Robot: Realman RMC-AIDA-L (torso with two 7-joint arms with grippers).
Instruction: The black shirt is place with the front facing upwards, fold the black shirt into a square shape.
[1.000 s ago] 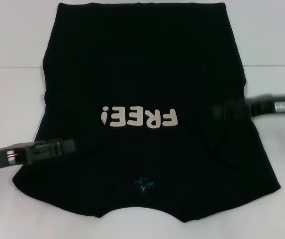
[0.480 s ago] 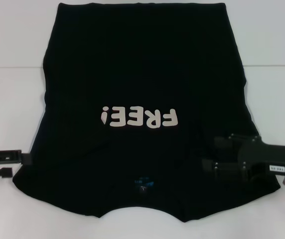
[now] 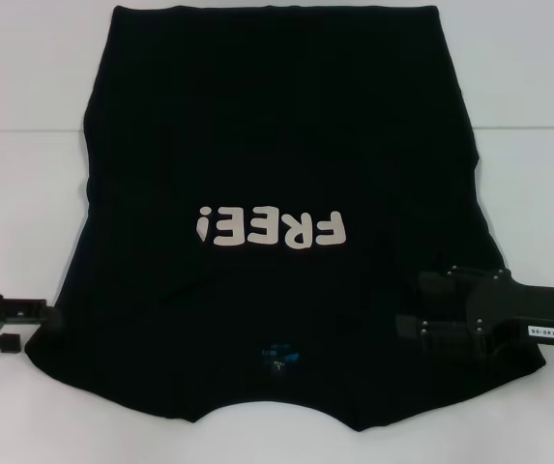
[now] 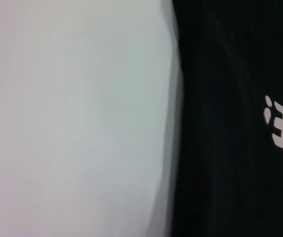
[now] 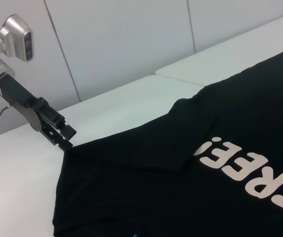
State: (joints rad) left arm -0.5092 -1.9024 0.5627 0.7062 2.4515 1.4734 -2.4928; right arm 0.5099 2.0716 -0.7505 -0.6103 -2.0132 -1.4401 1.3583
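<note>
White tabletop (image 3: 15, 193) runs under everything, with pale wall panels (image 5: 121, 39) behind it in the right wrist view. Spread flat on it lies the black shirt (image 3: 277, 145), front up, its off-white "FREE!" print (image 3: 272, 228) reading upside down from the head camera and a small blue neck label (image 3: 278, 356) at the collar on the near edge. Both sleeves look folded in over the body, so the outline tapers toward the far end. Low at the shirt's near corner on its own side sits the left gripper (image 3: 40, 311), its tip right at the cloth's edge; whether it is touching the fabric cannot be told, but its fingers are wide apart, not pinching it. Over the opposite near corner sits the right gripper (image 3: 422, 304), its two fingers spread apart above the black cloth, with nothing visibly held between them
</note>
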